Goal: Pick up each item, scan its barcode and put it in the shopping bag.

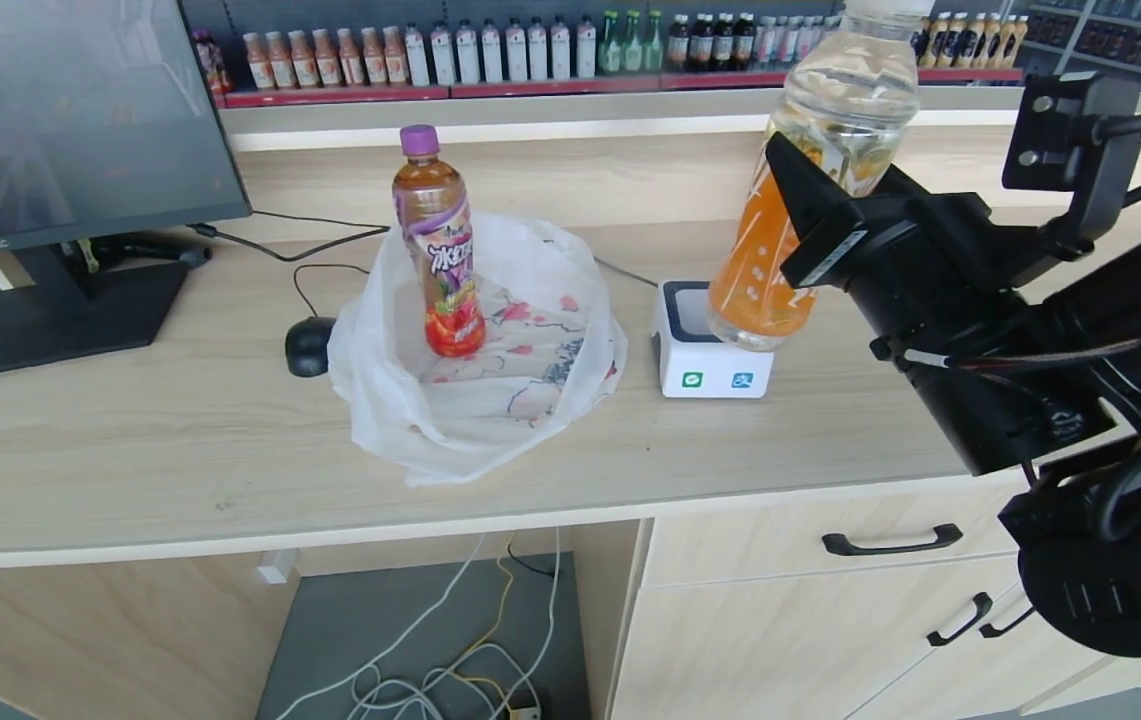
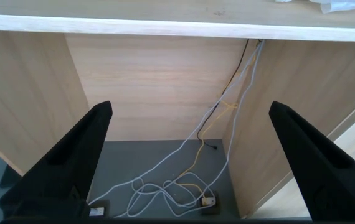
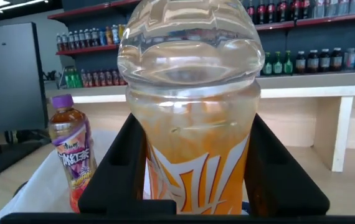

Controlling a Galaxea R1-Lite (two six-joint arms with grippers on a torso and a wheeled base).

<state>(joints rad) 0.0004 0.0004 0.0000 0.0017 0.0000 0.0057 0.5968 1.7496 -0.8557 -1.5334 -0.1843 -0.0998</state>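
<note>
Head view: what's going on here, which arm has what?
The right gripper is shut on the orange drink bottle, holding it upright over the white scanner on the counter; whether it touches the scanner is unclear. A purple-capped tea bottle stands in the shopping bag. The left gripper is open and empty, low in front of the counter, facing the cable recess.
</note>
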